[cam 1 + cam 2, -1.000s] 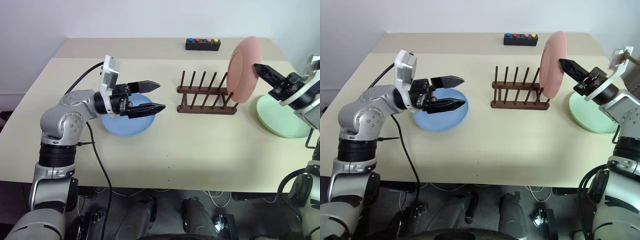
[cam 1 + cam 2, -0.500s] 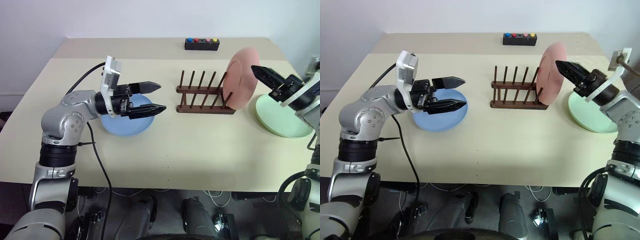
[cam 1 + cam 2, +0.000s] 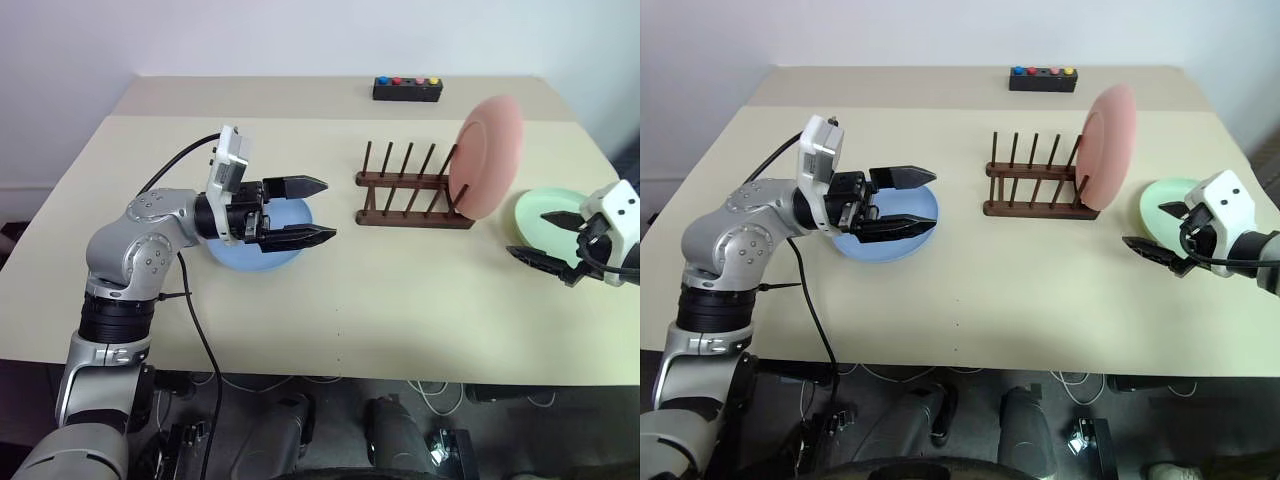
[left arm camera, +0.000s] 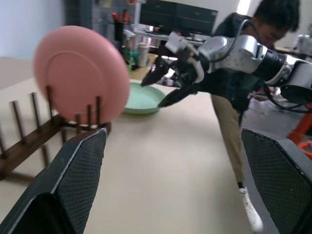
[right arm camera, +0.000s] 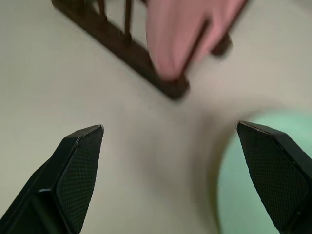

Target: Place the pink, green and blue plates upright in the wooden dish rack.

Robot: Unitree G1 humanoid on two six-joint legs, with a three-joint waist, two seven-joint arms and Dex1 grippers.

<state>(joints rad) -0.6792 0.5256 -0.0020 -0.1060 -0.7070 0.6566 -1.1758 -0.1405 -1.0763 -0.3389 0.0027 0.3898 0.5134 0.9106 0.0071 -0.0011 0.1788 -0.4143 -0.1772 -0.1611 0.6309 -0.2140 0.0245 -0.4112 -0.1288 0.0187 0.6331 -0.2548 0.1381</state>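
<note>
Pink plate (image 3: pixel 489 156) racked — right pincer (image 3: pixel 548 240) apart, open

Matt pink plate (image 3: pixel 490 156) stands in a dark wooden rack (image 3: pixel 412 198) on a smooth, matt, seemingly laminate counter (image 3: pixel 400 300).

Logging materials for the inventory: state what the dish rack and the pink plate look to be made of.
Dish rack: looks like dark brown stained wood, going by its thin round pegs on two rails and dull sheen. Pink plate: likely plastic or matte-glazed ceramic; even salmon colour, no gloss or highlights, so either is possible.
</note>
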